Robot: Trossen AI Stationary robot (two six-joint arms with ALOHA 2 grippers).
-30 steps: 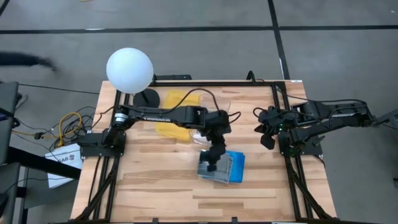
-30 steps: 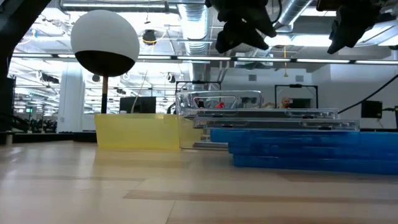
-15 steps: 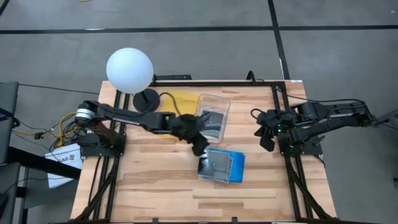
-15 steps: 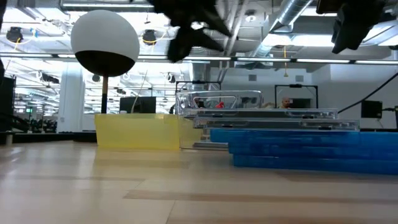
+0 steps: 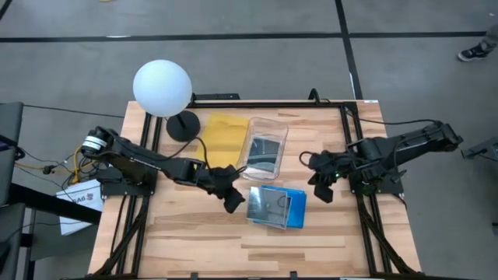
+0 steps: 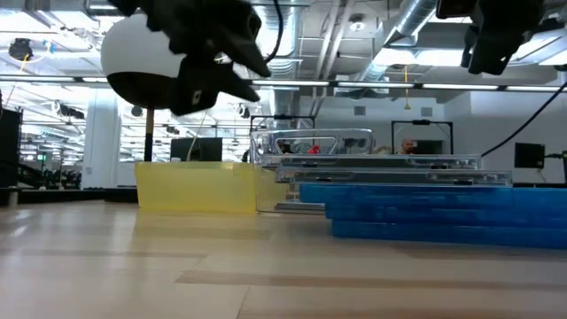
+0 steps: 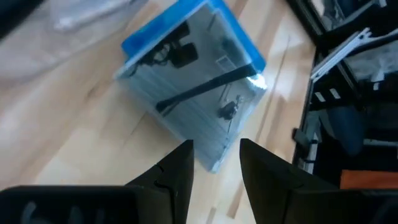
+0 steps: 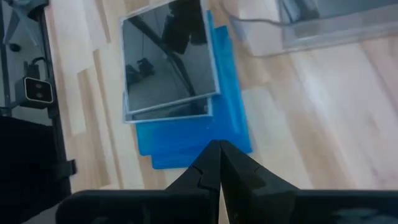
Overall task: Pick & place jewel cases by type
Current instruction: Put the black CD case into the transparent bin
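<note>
The cases (image 5: pixel 276 207) lie stacked mid-counter (image 5: pixel 187 241), clear on blue; the empty, part-open left claw (image 5: pixel 232 204) beside them should stay off to the side, while the closed right claw (image 5: pixel 321 191) goes to the stack next.

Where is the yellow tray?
In the high view the yellow tray lies at the table's far edge, between the lamp's base and the clear container.

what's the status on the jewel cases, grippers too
Left gripper open, empty, beside stack. Right gripper shut, empty. Jewel cases stacked on table, untouched.

blue jewel cases (image 5: pixel 294 208) mostly hidden under clear ones
</note>
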